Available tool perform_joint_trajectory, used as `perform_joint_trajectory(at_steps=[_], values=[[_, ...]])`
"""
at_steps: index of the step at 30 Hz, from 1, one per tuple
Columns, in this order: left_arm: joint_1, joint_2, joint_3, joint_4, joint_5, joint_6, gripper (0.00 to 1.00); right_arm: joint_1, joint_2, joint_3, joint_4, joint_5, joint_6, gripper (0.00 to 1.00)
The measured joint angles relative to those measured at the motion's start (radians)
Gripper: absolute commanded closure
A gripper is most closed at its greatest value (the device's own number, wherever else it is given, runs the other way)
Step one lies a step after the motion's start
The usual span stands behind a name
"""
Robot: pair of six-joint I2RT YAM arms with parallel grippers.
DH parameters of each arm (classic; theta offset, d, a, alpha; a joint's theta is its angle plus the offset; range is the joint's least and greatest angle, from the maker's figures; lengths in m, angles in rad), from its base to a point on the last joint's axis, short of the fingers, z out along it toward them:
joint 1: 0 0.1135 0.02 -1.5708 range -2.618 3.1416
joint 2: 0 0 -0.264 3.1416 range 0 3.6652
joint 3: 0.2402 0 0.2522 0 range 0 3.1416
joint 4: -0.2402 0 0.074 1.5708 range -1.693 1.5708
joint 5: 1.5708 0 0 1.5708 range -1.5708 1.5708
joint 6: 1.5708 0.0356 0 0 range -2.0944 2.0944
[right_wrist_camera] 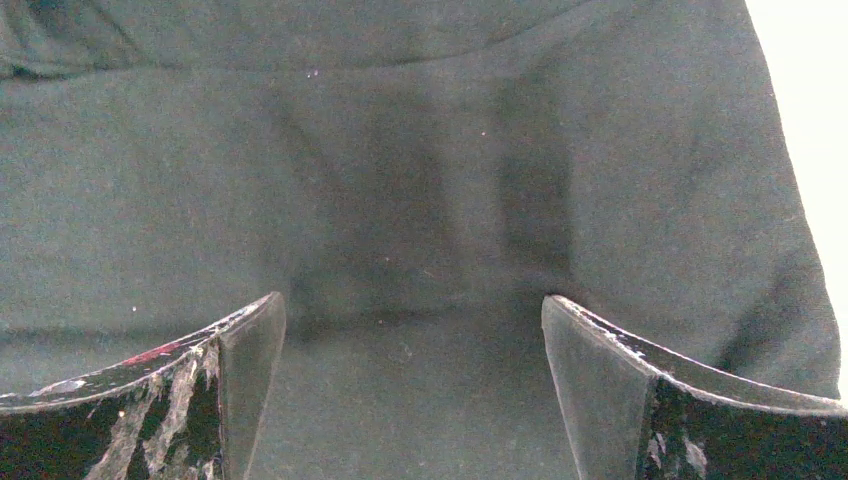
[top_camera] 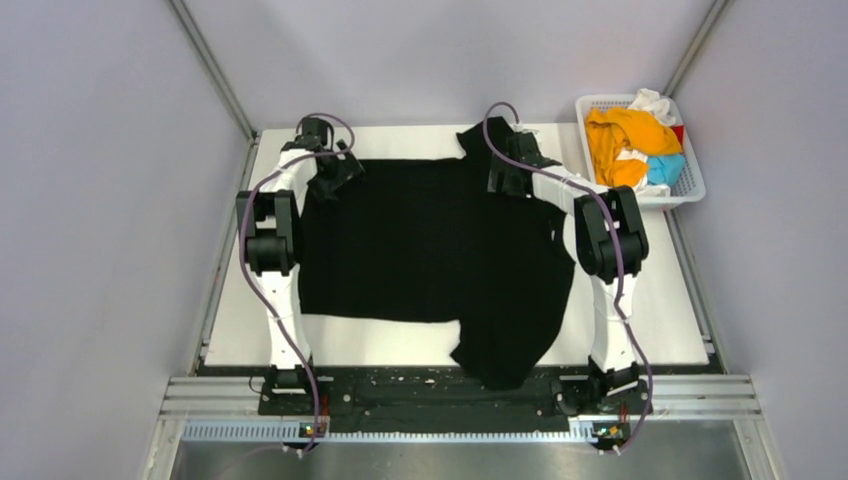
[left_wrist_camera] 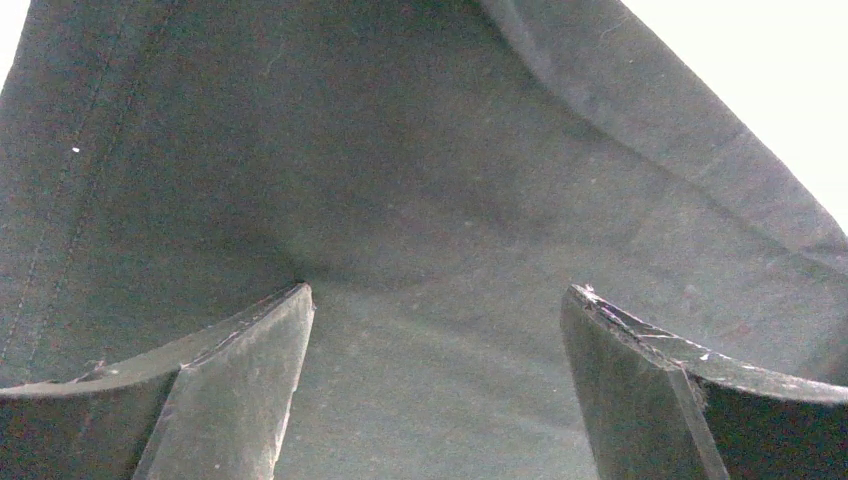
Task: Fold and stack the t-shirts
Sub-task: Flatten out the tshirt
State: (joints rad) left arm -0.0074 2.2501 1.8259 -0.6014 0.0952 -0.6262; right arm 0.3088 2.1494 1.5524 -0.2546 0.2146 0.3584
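Black shirt: the large black t-shirt (top_camera: pixel 430 250) lies spread over most of the white surface (top_camera: pixel 660 310). It is mostly flat, with one flap reaching the far edge and another drooping over the near edge between my two bases.
Other shirts: orange (top_camera: pixel 625 135), white (top_camera: pixel 652 102), light blue (top_camera: pixel 665 167) and red (top_camera: pixel 679 133) are bundled in the white basket (top_camera: pixel 690 190) at the far right corner, well apart from the black one.
Left claw: my left claw (top_camera: pixel 335 175) is released, jaws wide, over the far left corner of the black shirt. My wrist view shows cloth filling the gap and a stitched edge running down the left side.
Right claw: my right claw (top_camera: pixel 505 180) is also released and wide, over the far right part of the shirt, just beside the far flap. Nothing is gripped.
Contact: the tips sit very close to the cloth. I cannot tell whether they press on it.
Handling: I judge it soft, light and limp. It will sag and drag, and a pinch may catch one layer or two.
Where to hold: I think the far edge near each corner is best, pinching the stitched edge so that it lifts evenly.
Risk: an uneven pull could bunch the middle.
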Motion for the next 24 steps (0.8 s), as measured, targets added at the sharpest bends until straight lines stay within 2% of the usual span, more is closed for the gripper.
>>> perform_joint_trajectory(at_steps=[7, 12, 18, 24], values=[[0.011, 0.11, 0.185, -0.039, 0.04, -0.02, 0.01, -0.042, 0.134, 0.208, -0.024, -0.003, -0.026, 0.02], [0.02, 0.106, 0.181, -0.034, 0.062, -0.027, 0.01, -0.048, 0.151, 0.248, -0.06, -0.02, -0.04, 0.01], [0.02, -0.074, -0.066, -0.04, 0.01, -0.018, 0.01, -0.048, 0.01, 0.076, -0.068, -0.043, -0.063, 0.01], [0.034, -0.382, -0.356, -0.065, -0.11, -0.035, 0.01, -0.049, -0.225, -0.103, -0.013, -0.027, -0.069, 0.01]])
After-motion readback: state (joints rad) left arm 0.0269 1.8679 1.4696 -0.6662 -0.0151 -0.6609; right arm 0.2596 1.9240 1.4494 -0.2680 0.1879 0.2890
